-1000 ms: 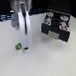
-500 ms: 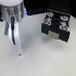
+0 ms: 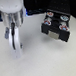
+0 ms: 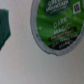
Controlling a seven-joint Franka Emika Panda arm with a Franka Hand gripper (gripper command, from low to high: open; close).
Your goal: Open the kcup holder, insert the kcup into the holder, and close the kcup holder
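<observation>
The kcup (image 4: 55, 24) fills much of the wrist view, its round green lid with white print facing the camera from very close. In the exterior view my white arm covers the kcup. My gripper (image 3: 16, 51) hangs low over the table at the exterior view's left. Its fingers are too blurred to read. The kcup holder (image 3: 56, 25), a black box with two pale marks, stands at the exterior view's right, well apart from the gripper. A lower black part juts out at its front.
A dark green shape (image 4: 4, 27) sits at the edge of the wrist view, beside the kcup on the pale table (image 3: 42, 60). Dark items line the back edge (image 3: 29, 11).
The arm has come down toward the table at the exterior view's left. The kcup, seen beside it a second ago, is now covered by the arm.
</observation>
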